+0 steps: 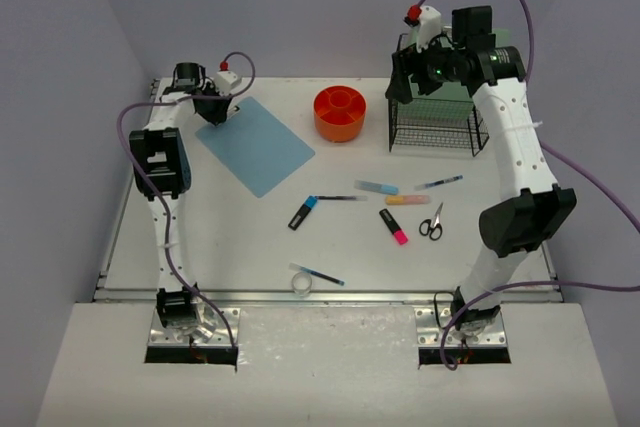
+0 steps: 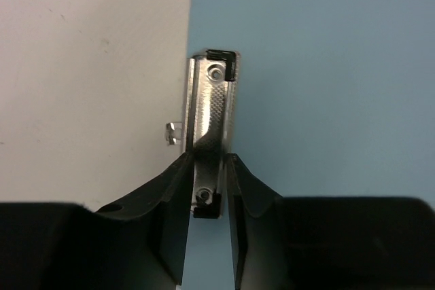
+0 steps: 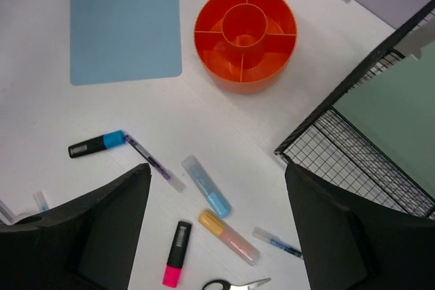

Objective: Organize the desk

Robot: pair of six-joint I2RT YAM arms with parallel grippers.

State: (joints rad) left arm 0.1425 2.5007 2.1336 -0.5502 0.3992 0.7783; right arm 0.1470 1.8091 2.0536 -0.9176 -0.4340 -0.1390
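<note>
On the white desk (image 1: 220, 247) a blue clipboard (image 1: 255, 144) lies at the back left. My left gripper (image 1: 213, 107) is down at the middle of its back-left edge. In the left wrist view the silver metal clip (image 2: 213, 106) sits between the black fingers (image 2: 170, 202), which are closed in on its two sides over the blue board (image 2: 306, 66). My right gripper (image 1: 400, 77) hangs high by the black wire rack (image 1: 437, 122). In the right wrist view it (image 3: 217, 168) is open with nothing between its fingers.
An orange round organizer (image 1: 339, 112) stands mid-back. Loose on the desk are a blue-capped marker (image 1: 303, 213), pale blue (image 1: 376, 187), orange (image 1: 407, 200) and pink (image 1: 394, 226) highlighters, scissors (image 1: 432, 222), three pens (image 1: 318, 274) and a tape roll (image 1: 301, 285). A green sheet (image 3: 394, 113) stands in the rack.
</note>
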